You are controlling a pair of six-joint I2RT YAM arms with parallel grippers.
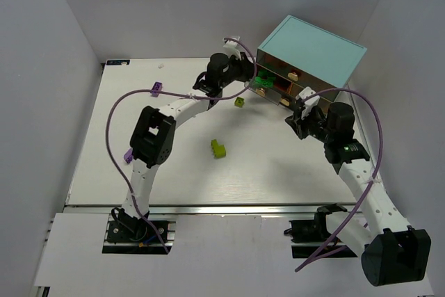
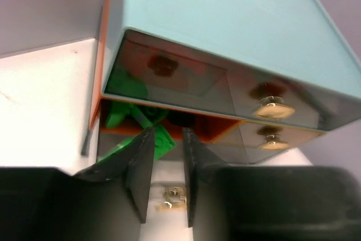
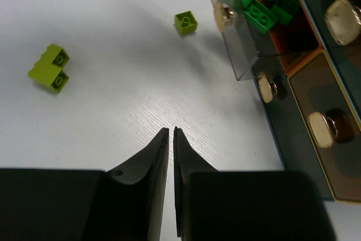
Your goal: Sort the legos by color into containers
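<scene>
From above, the left arm is stretching far across the table [image 1: 174,172], its left end effector [image 1: 252,74] at the cabinet's [image 1: 313,50] open drawer [image 1: 272,87]. The right arm is bending at the elbow, with the right end effector [image 1: 297,113] beside the lower knobs.

Left wrist: the fingers [image 2: 141,167] are standing slightly apart with a green lego [image 2: 162,139] at their tips – gripped or not, I cannot tell.

Right wrist: the fingers [image 3: 146,162] are almost touching and holding nothing, pointing at bare table – lime legos [image 3: 49,67] are lying to the left.
</scene>
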